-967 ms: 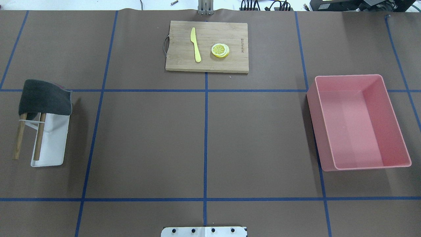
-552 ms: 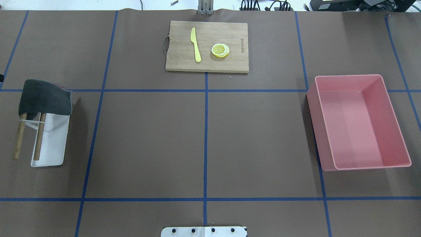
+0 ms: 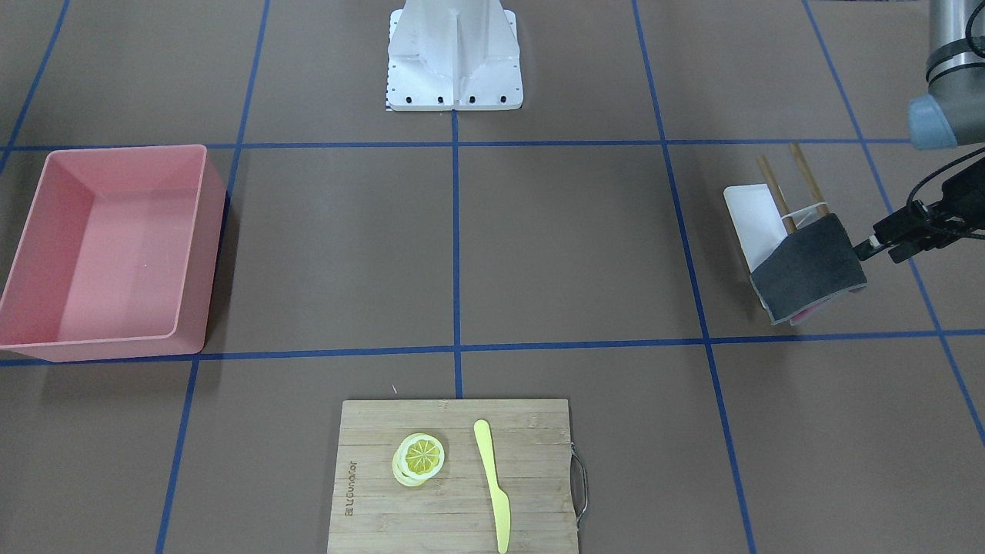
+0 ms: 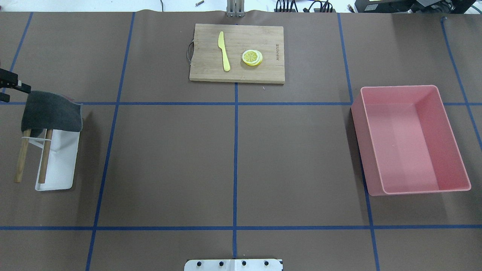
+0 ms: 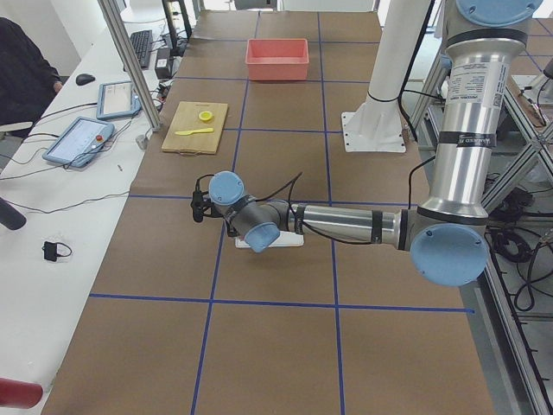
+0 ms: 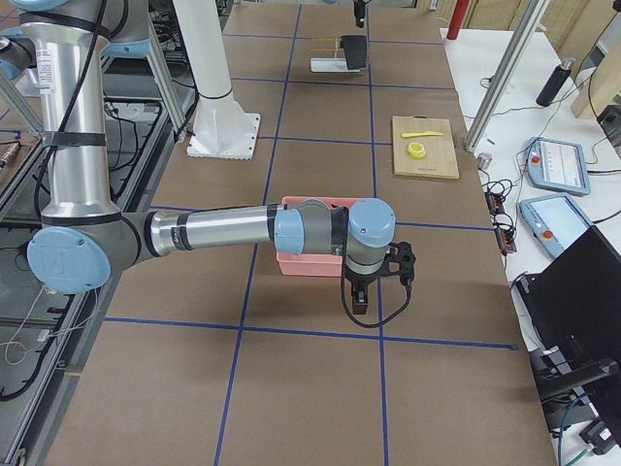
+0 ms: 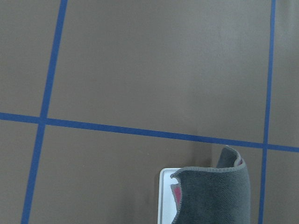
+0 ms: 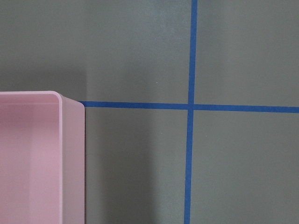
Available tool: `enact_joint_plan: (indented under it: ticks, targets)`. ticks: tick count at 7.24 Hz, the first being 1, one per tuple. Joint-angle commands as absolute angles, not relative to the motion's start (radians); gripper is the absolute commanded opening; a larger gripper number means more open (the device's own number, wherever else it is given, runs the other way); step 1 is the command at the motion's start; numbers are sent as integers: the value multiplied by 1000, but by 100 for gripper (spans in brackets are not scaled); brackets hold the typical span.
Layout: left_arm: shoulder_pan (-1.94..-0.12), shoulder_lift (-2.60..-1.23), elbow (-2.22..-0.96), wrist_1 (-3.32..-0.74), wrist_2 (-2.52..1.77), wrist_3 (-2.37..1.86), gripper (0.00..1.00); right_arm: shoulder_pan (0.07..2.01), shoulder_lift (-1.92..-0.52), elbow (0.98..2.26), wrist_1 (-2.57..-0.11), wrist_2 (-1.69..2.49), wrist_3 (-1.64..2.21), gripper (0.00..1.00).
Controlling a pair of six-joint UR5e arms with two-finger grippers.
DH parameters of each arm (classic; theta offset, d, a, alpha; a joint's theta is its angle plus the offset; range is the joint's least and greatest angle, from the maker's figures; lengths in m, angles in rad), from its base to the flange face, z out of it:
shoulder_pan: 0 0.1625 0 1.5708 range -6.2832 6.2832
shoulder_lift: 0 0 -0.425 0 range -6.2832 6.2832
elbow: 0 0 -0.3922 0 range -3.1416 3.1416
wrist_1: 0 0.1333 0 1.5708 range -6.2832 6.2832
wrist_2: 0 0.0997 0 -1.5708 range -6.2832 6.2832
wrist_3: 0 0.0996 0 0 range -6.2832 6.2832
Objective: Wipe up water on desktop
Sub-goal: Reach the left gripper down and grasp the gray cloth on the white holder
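Seen from the front, the brown desktop [image 3: 569, 246] fills the whole view. A pink bin [image 3: 115, 254] stands near its right end. A cutting board [image 3: 531, 431] with a knife [image 3: 492, 477] and a lemon slice [image 3: 422, 455] lies at the edge far from the robot. Near the left end a grey cloth [image 3: 808, 265] hangs over a white tray [image 3: 750, 215]. The left gripper [image 3: 877, 245] is just beside the cloth, and its fingers stand wide apart.

From overhead, two wooden sticks [image 4: 45, 158] lean under the cloth.

From the right end, the right gripper [image 6: 356, 303] hangs between the bin and the desk's right end. Its fingers are too small to judge.
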State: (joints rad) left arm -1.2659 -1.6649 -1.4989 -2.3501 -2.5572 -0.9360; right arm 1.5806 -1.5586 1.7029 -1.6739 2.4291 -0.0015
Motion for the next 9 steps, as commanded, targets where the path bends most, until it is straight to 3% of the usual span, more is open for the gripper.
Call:
enact_joint_plan:
  ticks: [1, 3, 7, 9]
  targets:
    - [-1252, -1675, -1491, -2352, -2557, -937, 92, 1580, -1557, 1698, -1675, 2433, -2, 100]
    - [-1250, -1677, -1477, -2350, -2559, -936, 90, 1580, -1554, 1695, -1675, 2439, 0, 100]
    - [-1241, -1677, -1468, -2350, -2565, -934, 69, 1580, -1552, 1695, -1674, 2441, 0, 100]
    - [-1236, -1680, -1463, -2350, -2563, -934, 66, 1580, -1552, 1694, -1674, 2441, 0, 100]
